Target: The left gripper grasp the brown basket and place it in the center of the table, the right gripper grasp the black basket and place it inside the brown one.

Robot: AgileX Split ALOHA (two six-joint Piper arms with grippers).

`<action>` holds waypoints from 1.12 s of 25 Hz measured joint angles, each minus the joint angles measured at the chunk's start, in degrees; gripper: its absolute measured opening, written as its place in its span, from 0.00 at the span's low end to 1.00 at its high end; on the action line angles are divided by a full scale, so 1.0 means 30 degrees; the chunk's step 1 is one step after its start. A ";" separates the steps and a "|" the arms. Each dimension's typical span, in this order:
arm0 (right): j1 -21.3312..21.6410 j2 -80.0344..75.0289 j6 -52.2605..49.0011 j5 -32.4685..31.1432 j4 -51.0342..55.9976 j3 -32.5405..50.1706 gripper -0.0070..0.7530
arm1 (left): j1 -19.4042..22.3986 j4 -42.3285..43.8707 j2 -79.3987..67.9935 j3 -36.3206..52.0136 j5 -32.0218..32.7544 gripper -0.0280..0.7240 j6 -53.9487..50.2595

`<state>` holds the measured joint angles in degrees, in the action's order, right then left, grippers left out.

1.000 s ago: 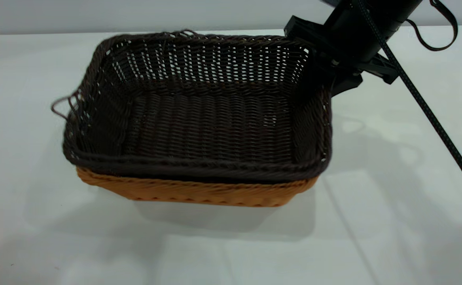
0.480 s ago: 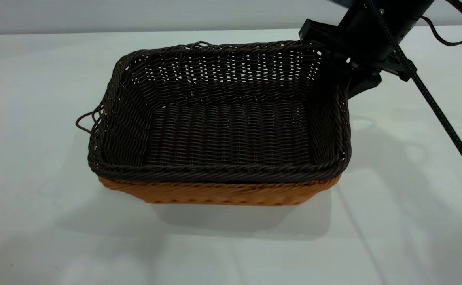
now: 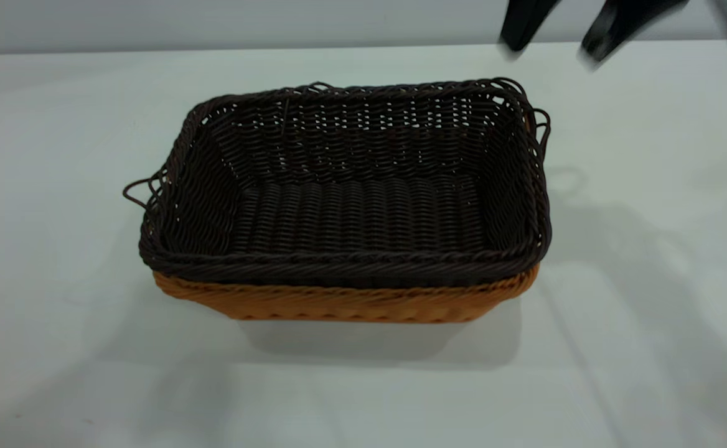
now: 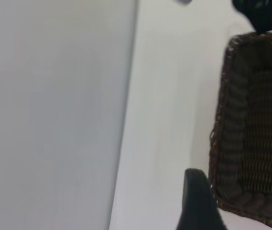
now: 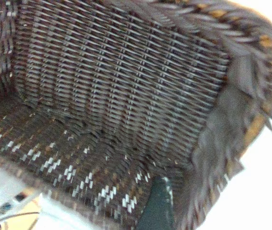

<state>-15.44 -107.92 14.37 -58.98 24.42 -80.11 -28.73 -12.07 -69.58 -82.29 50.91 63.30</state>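
The black basket (image 3: 351, 193) sits nested inside the brown basket (image 3: 345, 302) in the middle of the table (image 3: 65, 124). Only the brown basket's front wall and rim show under it. My right gripper (image 3: 551, 50) is open and empty, raised above the table just behind the baskets' far right corner, touching nothing. In the right wrist view one of its fingers (image 5: 159, 206) hangs over the black basket's inside (image 5: 107, 86). My left gripper (image 4: 196, 201) shows only in the left wrist view, off the black basket's end wall (image 4: 255, 120), apart from it.
The white tabletop runs bare all round the baskets. Thin loop handles stick out at the black basket's left end (image 3: 142, 186) and right end (image 3: 541, 124). The table's far edge meets a grey wall (image 3: 214, 25).
My right gripper has let go of the black basket's right wall, opened and risen up and back. The black basket first shifted right, then settled level inside the brown one.
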 joint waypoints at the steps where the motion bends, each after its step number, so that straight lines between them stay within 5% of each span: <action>1: 0.0000 0.0866 -0.0145 -0.0657 -0.0317 -0.0149 0.78 | 0.0000 0.0342 0.0611 0.0000 0.0133 0.59 -0.0906; 14: 0.0000 1.3723 -0.2884 -0.3994 -0.2760 0.2487 0.73 | 0.0000 0.3676 0.7811 0.0000 0.5283 0.59 -1.3409; 21: 0.0000 2.1869 -0.3735 -0.4120 -0.4662 0.7281 0.73 | -0.0005 0.4269 0.8764 0.0632 0.5319 0.59 -1.8402; 28: 0.0000 2.8018 -0.3774 -0.3676 -0.6715 1.3031 0.73 | -0.0005 0.3860 0.8933 0.4990 0.5319 0.59 -1.9407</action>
<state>-15.44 -23.86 3.05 -70.01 4.28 -41.01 -28.75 -0.49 -42.78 -67.31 66.87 5.08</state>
